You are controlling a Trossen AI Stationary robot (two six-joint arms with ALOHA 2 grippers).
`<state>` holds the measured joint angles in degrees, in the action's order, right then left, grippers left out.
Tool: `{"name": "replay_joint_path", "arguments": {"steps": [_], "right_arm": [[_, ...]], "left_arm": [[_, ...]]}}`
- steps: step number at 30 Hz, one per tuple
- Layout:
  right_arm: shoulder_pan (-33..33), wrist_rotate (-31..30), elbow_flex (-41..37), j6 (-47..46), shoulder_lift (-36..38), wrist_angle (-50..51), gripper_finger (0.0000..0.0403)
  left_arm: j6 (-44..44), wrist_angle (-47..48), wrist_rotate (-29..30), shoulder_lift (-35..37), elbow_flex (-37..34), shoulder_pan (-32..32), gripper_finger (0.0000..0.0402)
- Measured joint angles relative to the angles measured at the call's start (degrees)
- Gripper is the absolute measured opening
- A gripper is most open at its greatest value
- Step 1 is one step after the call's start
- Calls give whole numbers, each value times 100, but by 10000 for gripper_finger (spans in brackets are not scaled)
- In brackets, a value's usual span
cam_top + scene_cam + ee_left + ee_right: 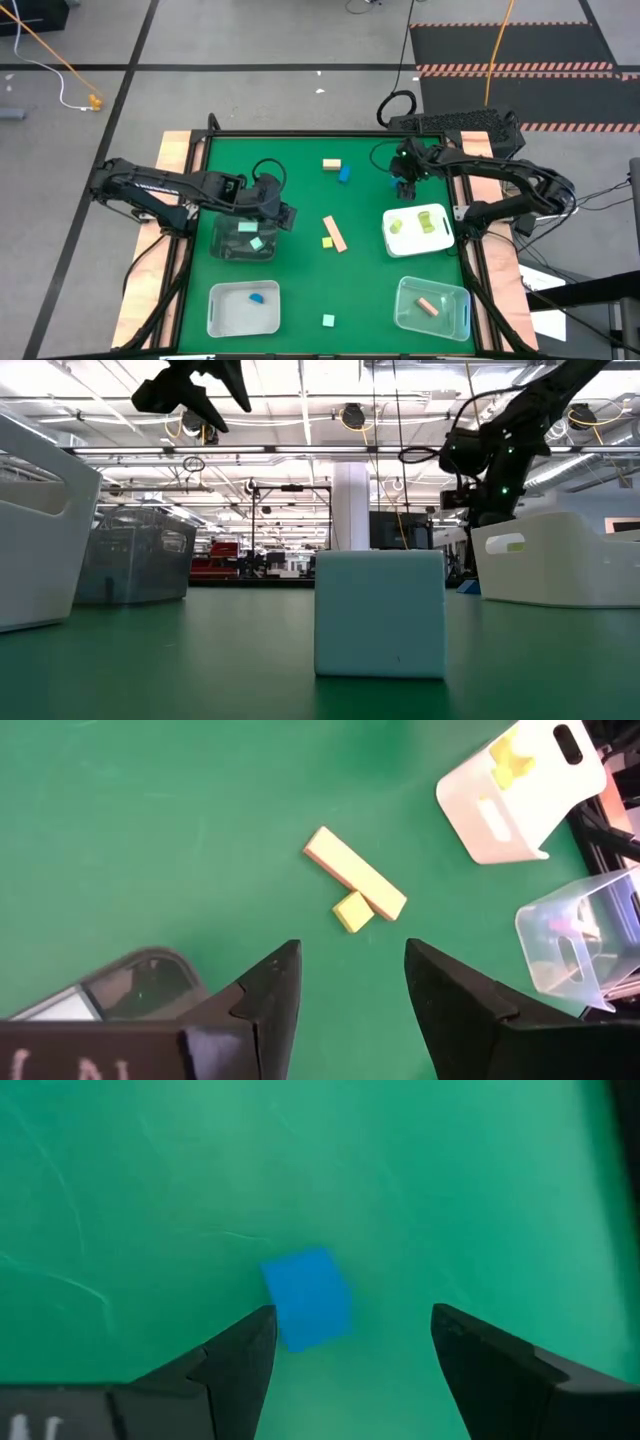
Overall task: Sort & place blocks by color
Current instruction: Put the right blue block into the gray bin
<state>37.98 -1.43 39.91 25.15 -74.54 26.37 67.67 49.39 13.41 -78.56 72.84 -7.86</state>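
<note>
My left gripper [288, 217] hangs open above the right edge of the dark tray [245, 240], which holds mint blocks. Ahead of it a tan bar [355, 872] lies flat on the green mat with a yellow-green cube [352, 910] against its side. My right gripper [403, 187] is open at the far right, above the mat. A blue cube [307, 1297] rests on the mat ahead of its fingers, nearer one finger, and looks apart from them. Another blue block sits next to a tan block [332, 164]. A mint cube [328, 320] stands near the front edge.
A white tray [418, 230] with yellow-green blocks stands at the right. A clear bin [432, 307] holding a salmon block is at the front right. A white bin [243, 307] holding a blue block is at the front left. Open mat lies between the trays.
</note>
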Motion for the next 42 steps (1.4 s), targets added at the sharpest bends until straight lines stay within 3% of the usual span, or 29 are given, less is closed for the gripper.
{"name": "replay_joint_path", "arguments": {"steps": [17, 24, 31, 37, 42], "right_arm": [[22, 242, 5, 325, -908, -448, 255], [22, 371, 14, 402, -1135, -463, 209], [17, 360, 6, 273, -1090, -521, 115], [17, 437, -14, -123, -831, -501, 115], [6, 469, -19, -721, -109, -544, 115]], "left_arm": [[-75, 9, 15, 0, 0, 72, 180], [-180, 9, 20, -2, 0, 72, 180], [-309, 4, 353, -2, 0, 72, 179], [-299, 2, 511, -2, 0, 72, 180], [-243, -127, 537, -2, 0, 74, 180]]}}
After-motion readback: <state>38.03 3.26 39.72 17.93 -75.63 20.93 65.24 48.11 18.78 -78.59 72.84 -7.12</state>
